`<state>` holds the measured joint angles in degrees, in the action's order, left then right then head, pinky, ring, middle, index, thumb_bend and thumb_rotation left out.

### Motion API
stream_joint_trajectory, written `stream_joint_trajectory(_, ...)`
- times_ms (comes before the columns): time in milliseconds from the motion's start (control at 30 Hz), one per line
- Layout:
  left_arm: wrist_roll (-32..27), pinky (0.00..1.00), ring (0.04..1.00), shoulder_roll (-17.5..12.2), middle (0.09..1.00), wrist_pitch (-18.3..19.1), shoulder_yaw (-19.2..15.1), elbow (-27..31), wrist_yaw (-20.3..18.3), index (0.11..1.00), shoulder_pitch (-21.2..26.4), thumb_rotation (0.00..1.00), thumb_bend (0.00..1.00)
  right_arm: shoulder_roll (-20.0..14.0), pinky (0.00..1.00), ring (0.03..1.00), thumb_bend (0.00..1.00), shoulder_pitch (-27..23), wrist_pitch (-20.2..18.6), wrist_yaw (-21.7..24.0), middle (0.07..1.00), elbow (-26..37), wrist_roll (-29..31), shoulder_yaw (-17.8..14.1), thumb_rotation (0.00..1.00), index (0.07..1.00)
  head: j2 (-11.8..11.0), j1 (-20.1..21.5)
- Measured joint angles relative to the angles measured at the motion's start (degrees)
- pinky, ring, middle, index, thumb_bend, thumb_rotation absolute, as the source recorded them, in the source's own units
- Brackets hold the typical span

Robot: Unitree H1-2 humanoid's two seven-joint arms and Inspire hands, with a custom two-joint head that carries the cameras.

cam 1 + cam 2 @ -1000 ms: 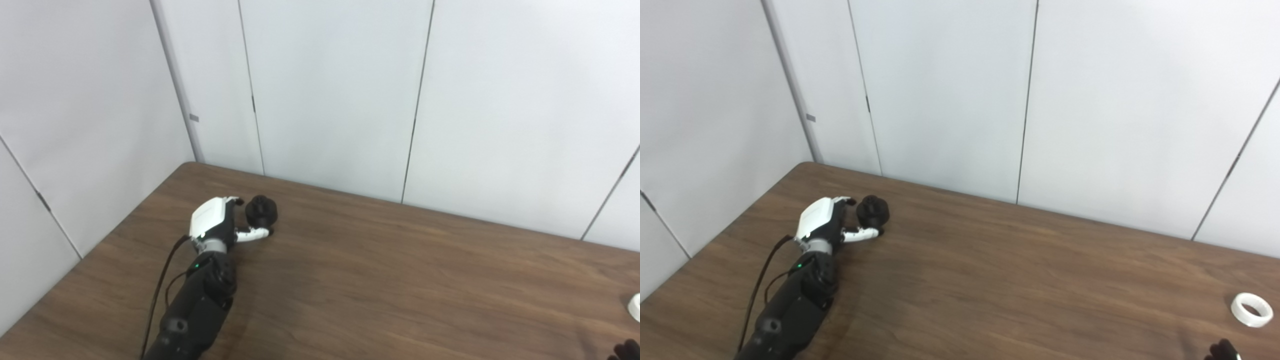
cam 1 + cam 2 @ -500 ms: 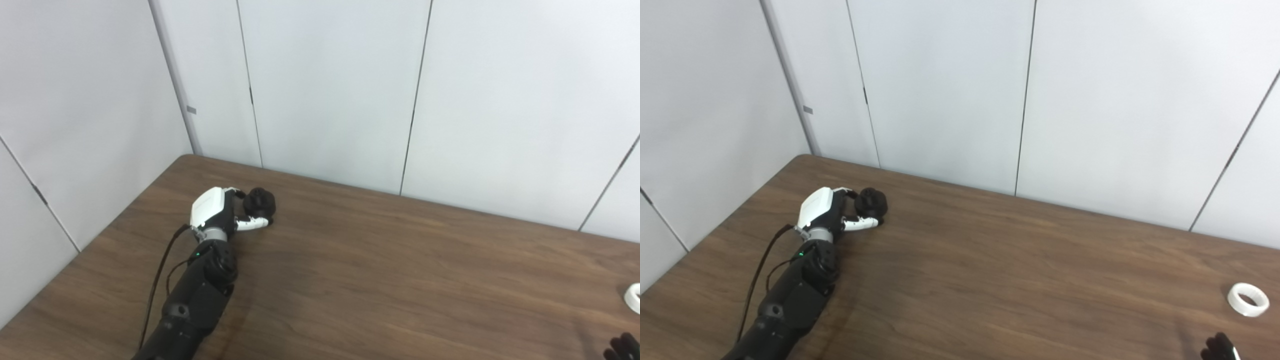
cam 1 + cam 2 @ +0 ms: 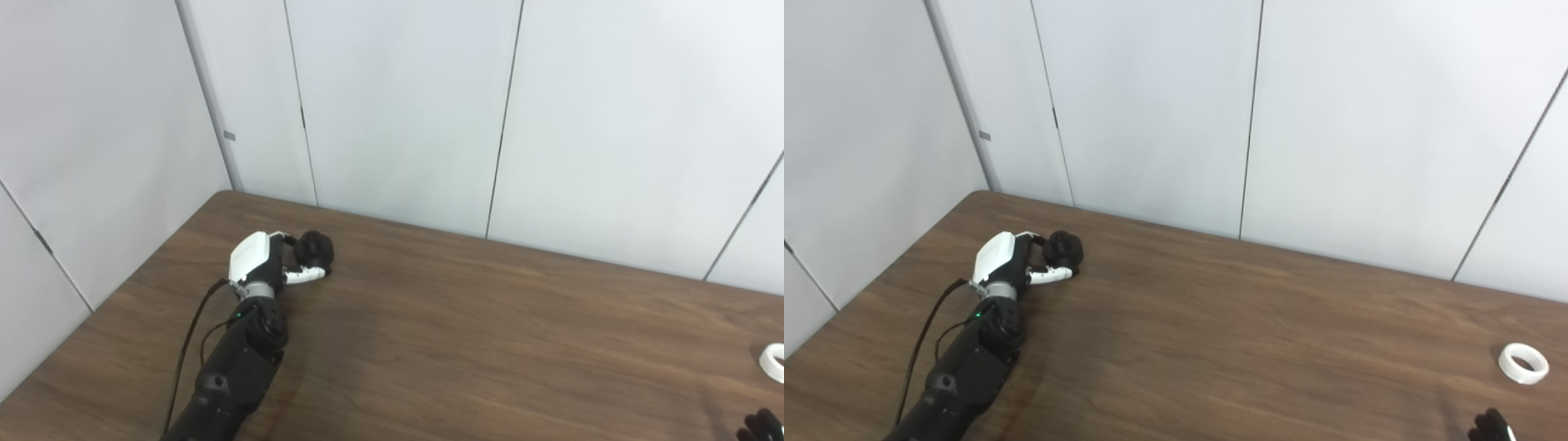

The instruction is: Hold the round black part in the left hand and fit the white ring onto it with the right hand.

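The round black part (image 3: 313, 248) sits near the far left corner of the table (image 3: 465, 343), and it looks like a hard, lobed knob of moulded plastic: stiff, light enough for one hand, and I judge its ridged sides give my fingers something to bite on, so the place to take it is around its girth, leaving the top face free for the ring. My left hand (image 3: 263, 264) lies on the table just beside it, arm stretched out from the near edge, the white back of the hand turned up and to the left, the thumb laid along the near side of the part and the fingers curved towards its far side. I read this as my left hand still open around the part, though from this height I cannot be sure the fingers are clear of it, and it does not look lifted off the table yet. The white ring (image 3: 1523, 363) lies flat well apart from all this, close to the right edge of the table; it looks rigid, smooth and thin-walled, probably slippery, so I would pinch it across its rim from above rather than try to scoop it. Of my right hand (image 3: 1491, 427) only dark fingertips show at the near right corner, short of the ring, and I cannot tell whether it is open or closed.
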<state>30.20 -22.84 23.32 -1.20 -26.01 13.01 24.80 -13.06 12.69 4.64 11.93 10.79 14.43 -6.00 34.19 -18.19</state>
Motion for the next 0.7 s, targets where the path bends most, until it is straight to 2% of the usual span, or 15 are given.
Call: stream_joint_trajectory(700, -2.31, 1.00, 0.952, -0.30, 0.881, -0.98, 1.35, -2.94, 0.14, 0.771, 2.66, 0.26, 0.86, 0.08, 1.00, 1.000, 0.61, 0.28, 0.02, -0.31, 1.000, 0.26, 0.00, 0.00, 1.00, 1.000, 0.00, 0.96)
